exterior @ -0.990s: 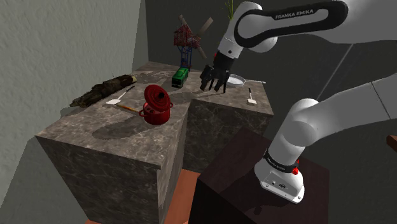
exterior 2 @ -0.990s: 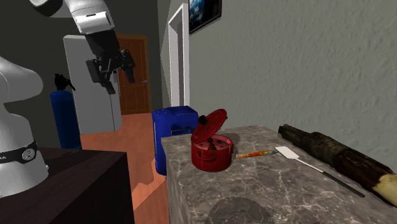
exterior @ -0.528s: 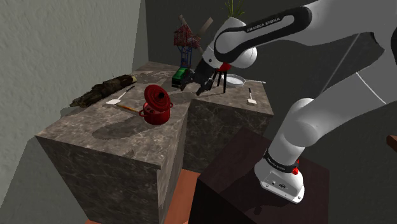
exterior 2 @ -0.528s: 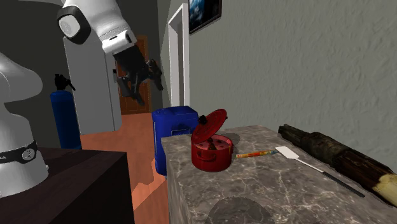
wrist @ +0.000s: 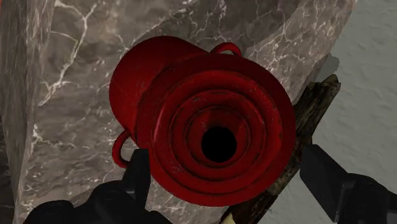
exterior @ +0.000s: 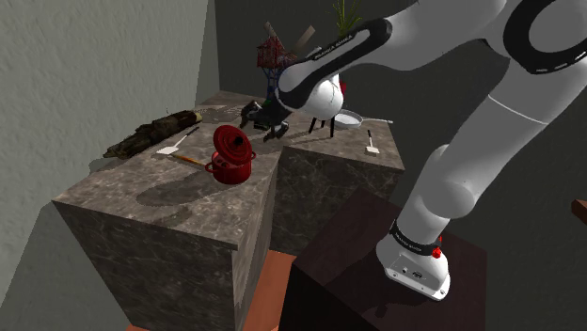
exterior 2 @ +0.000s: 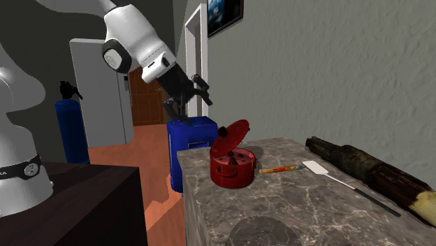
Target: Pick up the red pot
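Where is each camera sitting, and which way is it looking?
Shoulder view: beside and a bit behind the stand, looking down over the stone counter at the red pot; shows the white arm and the pincer.
Second exterior view: by the counter's end, about level with the pot, facing a brown door; shows the arm and pincer.
Wrist view: on the hand, looking onto the pot's lid; shows two black fingers, apart.
Shared: all three see the pot.
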Controlling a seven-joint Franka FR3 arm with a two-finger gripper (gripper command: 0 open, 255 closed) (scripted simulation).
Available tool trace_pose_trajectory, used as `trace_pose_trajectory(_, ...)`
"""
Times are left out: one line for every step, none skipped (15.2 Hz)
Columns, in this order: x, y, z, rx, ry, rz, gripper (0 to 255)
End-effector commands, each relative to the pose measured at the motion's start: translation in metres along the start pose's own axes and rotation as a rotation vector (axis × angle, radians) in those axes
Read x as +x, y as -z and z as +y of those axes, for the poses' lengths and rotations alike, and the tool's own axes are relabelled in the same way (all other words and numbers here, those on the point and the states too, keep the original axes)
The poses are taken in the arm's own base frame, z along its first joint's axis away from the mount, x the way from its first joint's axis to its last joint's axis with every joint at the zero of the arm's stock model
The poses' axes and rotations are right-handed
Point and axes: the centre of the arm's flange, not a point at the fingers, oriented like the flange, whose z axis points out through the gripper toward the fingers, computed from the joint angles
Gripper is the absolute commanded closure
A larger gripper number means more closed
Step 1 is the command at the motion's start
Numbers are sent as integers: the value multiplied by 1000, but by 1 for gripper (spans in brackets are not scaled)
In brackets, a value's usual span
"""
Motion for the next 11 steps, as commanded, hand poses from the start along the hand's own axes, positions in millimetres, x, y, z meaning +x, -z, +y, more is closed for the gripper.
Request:
trace_pose_trajectory(5,-18,-8,29,-64,49,0)
trace_pose_trajectory(10,-27,-11,44,-94,71,0)
trace_pose_trajectory(15,-36,-15,58,-123,93,0)
trace_pose_trajectory(19,-42,-18,69,-145,109,0)
trace_pose_trajectory(18,-46,-15,69,-145,109,0)
trace_pose_trajectory(16,-50,-12,69,-145,109,0)
trace_pose_trajectory(15,-55,-9,69,-145,109,0)
trace_pose_trajectory(14,-59,-6,69,-145,109,0)
trace_pose_trajectory(13,-63,-3,69,-145,109,0)
trace_pose_trajectory(12,-67,0,69,-145,109,0)
trace_pose_trajectory(10,-72,3,69,-145,109,0)
